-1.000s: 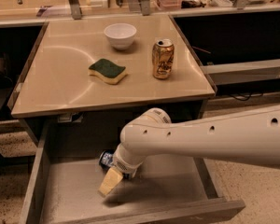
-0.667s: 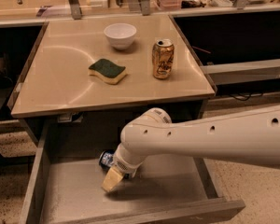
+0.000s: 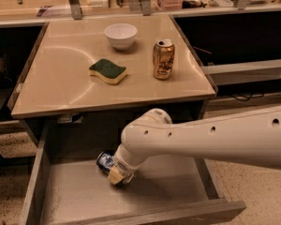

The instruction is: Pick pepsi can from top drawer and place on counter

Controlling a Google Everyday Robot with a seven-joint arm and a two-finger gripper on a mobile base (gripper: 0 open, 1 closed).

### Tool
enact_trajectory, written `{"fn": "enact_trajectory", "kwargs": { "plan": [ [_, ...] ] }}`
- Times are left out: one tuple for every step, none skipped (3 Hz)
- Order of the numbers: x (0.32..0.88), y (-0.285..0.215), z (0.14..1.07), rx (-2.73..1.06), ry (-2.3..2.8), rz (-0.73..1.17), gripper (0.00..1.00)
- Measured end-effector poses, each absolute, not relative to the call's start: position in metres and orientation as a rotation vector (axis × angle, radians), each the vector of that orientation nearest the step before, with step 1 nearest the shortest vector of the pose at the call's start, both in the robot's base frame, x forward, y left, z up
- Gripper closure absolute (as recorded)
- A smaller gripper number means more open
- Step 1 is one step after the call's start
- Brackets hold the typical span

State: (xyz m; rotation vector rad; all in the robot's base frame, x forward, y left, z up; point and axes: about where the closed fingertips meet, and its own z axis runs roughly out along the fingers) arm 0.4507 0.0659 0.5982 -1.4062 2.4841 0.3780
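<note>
Pepsi can (image 3: 104,160) lies tipped over on the drawer (image 3: 75,196) floor, toward the back. Gripper (image 3: 117,176) is right against its front-right end. Gripping or not: can't tell. Counter (image 3: 56,88) sits above the drawer.

Cream-tipped gripper (image 3: 118,175) on white arm (image 3: 215,135), down in grey top drawer (image 3: 79,198), just beside blue, white-marked pepsi can (image 3: 104,161). Beyond the gripper, glossy beige-tan tabletop (image 3: 61,78): white bowl (image 3: 121,34), green-and-yellow sponge (image 3: 108,71), gold can (image 3: 163,60).
</note>
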Motion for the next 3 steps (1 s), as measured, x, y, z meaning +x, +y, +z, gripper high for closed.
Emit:
{"fn": "enact_trajectory", "kwargs": {
  "plan": [
    [0.443, 0.067, 0.626, -1.44, 2.437, 0.405, 0.87],
    [0.421, 0.065, 0.697, -1.491, 2.349, 0.416, 1.0],
    [0.402, 0.067, 0.77, -1.554, 2.245, 0.411, 1.0]
  ]
}}
